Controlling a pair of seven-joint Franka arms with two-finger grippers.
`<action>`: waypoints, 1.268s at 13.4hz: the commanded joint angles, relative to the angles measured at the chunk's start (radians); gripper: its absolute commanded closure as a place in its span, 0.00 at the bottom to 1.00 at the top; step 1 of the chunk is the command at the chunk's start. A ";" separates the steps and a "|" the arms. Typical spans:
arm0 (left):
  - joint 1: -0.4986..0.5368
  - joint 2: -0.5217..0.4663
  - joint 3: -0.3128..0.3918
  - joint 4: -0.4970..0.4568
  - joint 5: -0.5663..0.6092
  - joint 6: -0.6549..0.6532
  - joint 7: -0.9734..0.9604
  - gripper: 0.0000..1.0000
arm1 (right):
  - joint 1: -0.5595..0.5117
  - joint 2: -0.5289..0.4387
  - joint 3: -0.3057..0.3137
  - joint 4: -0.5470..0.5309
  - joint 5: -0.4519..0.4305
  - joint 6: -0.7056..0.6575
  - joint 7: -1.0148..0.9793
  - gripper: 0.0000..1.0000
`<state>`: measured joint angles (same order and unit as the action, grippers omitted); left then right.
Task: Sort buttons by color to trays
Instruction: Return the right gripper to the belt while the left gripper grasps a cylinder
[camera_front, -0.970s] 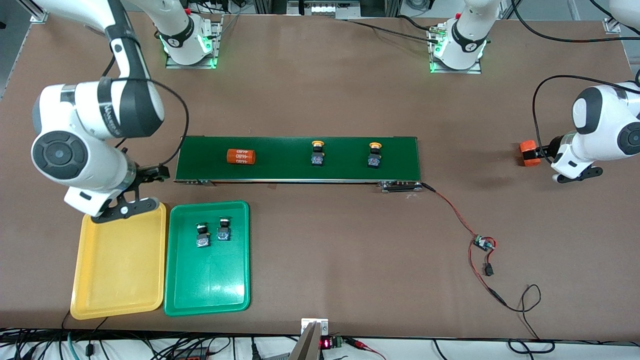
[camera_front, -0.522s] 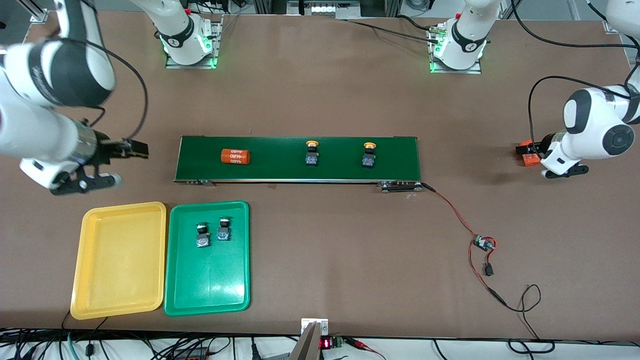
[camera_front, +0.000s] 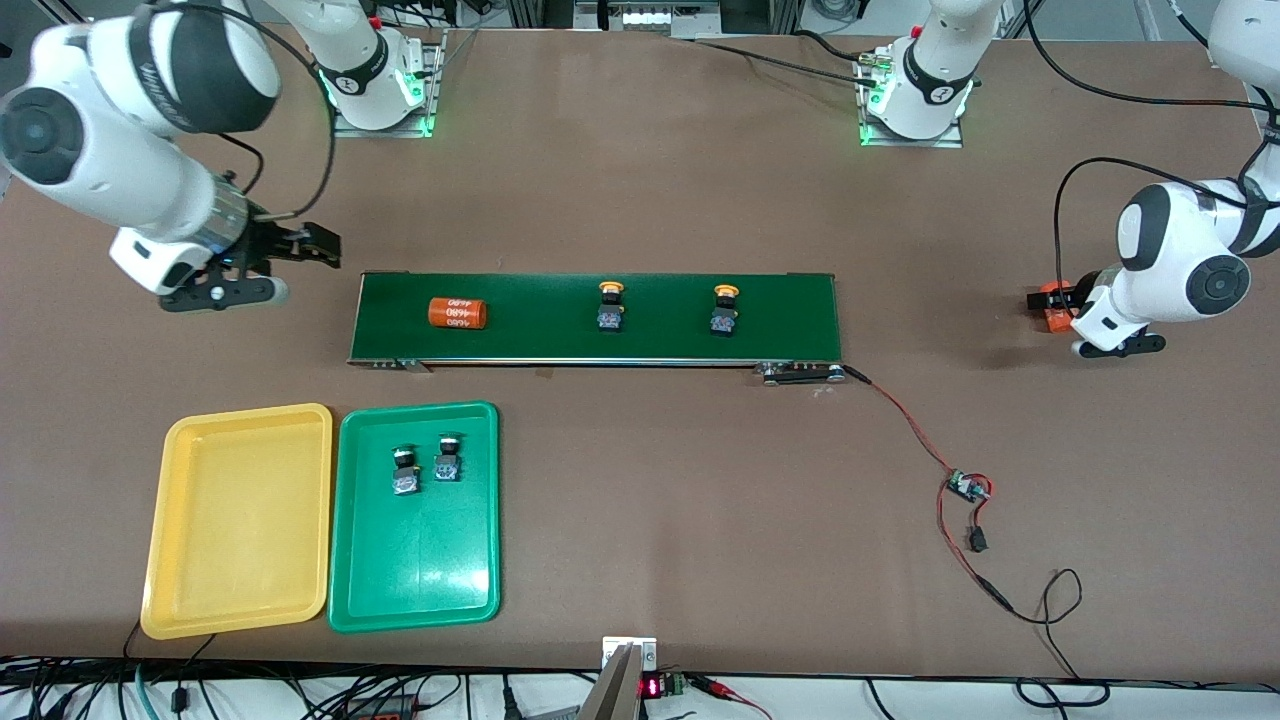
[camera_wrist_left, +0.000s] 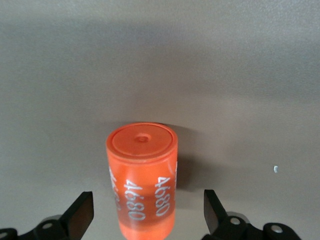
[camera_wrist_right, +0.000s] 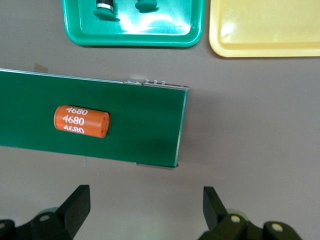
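Two yellow-capped buttons stand on the dark green conveyor belt. Two green-capped buttons lie in the green tray, also showing in the right wrist view. The yellow tray beside it holds nothing. My right gripper is open and empty, over the table beside the belt's end toward the right arm. My left gripper is open at the left arm's end of the table, its fingers either side of an orange cylinder without touching it.
A second orange cylinder lies on the belt near the right arm's end. Red and black wires with a small circuit board run from the belt's other end toward the front camera. The green tray and yellow tray show in the right wrist view.
My right gripper has moved from over the yellow tray to beside the belt's end. The belt's cylinder and buttons have drifted toward the right arm's end. My left gripper has moved down around its cylinder.
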<state>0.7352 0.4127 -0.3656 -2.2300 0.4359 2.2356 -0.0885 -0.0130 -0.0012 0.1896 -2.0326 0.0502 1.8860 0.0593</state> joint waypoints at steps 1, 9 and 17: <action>0.013 0.002 -0.009 0.004 0.032 0.010 0.019 0.31 | 0.057 -0.014 0.005 -0.093 0.016 0.117 0.103 0.00; -0.063 -0.133 -0.073 0.059 0.014 -0.028 0.225 1.00 | 0.289 0.177 0.005 -0.075 -0.003 0.363 0.546 0.00; -0.316 -0.177 -0.372 0.116 -0.120 -0.076 0.304 1.00 | 0.373 0.296 0.005 0.049 -0.115 0.374 0.620 0.00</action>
<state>0.4801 0.2289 -0.7206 -2.1216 0.3365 2.1693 0.1334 0.3548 0.2663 0.2000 -2.0189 -0.0475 2.2634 0.6528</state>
